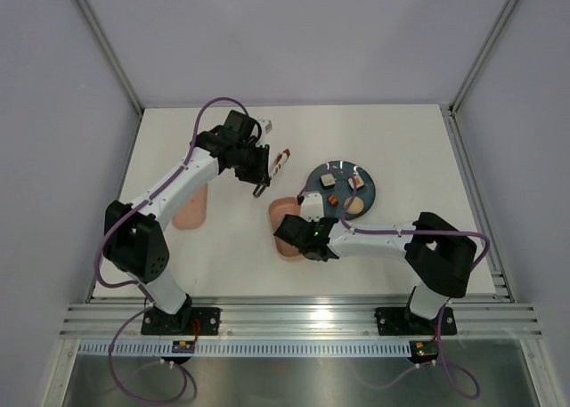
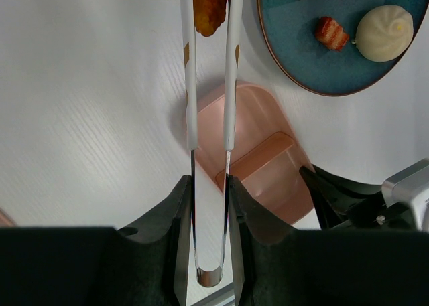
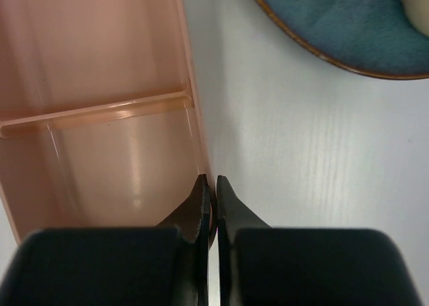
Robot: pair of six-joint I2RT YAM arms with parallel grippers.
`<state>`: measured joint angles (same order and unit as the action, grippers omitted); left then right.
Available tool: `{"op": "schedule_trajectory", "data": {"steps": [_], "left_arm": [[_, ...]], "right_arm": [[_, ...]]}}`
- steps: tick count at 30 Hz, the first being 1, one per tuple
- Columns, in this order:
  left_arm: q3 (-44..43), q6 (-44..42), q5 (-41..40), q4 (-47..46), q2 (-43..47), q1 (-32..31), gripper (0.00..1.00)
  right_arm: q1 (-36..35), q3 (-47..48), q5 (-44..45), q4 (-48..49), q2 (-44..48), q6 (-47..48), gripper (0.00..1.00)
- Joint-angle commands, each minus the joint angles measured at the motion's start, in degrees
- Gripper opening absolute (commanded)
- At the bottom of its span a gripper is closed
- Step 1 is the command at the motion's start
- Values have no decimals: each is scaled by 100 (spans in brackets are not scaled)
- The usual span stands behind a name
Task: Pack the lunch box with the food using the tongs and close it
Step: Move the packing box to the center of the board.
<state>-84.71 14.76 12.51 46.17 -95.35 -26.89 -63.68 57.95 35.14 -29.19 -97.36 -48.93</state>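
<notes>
The pink lunch box (image 1: 285,227) lies open mid-table, both compartments (image 3: 100,85) bare. My right gripper (image 3: 214,185) is shut on its right-hand wall. Its matching lid (image 1: 190,207) lies to the left, under the left arm. My left gripper (image 2: 209,185) is shut on the thin metal tongs (image 2: 191,85), which pinch an orange-brown fried piece (image 2: 209,8) at their tips. That piece hangs above the table just beyond the box (image 2: 261,159). More food sits on the teal plate (image 1: 367,193): a red sausage bit (image 2: 332,33), a pale round bun (image 2: 383,31) and white cubes (image 1: 329,182).
The plate (image 3: 348,25) lies just right of the box, close to my right gripper (image 1: 301,222). Both arms meet around the box at mid-table. Grey walls close the table at the back and sides, and an aluminium rail runs along the near edge.
</notes>
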Motion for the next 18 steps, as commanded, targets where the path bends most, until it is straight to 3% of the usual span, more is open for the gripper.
{"op": "schedule_trajectory", "data": {"steps": [1, 9, 13, 14, 18], "left_arm": [[16, -61, 199, -302, 166, 26, 0], [7, 9, 269, -320, 122, 35, 0], [42, -17, 252, -319, 122, 26, 0], [42, -26, 243, -328, 122, 35, 0], [25, -44, 234, -319, 113, 35, 0]], "right_arm": [[207, -170, 205, 369, 420, 339, 0], [268, -100, 20, 581, 244, 665, 4], [321, -12, 28, 528, 174, 630, 17], [321, 5, 28, 520, 182, 630, 27], [321, 49, 134, 423, 288, 639, 47]]}}
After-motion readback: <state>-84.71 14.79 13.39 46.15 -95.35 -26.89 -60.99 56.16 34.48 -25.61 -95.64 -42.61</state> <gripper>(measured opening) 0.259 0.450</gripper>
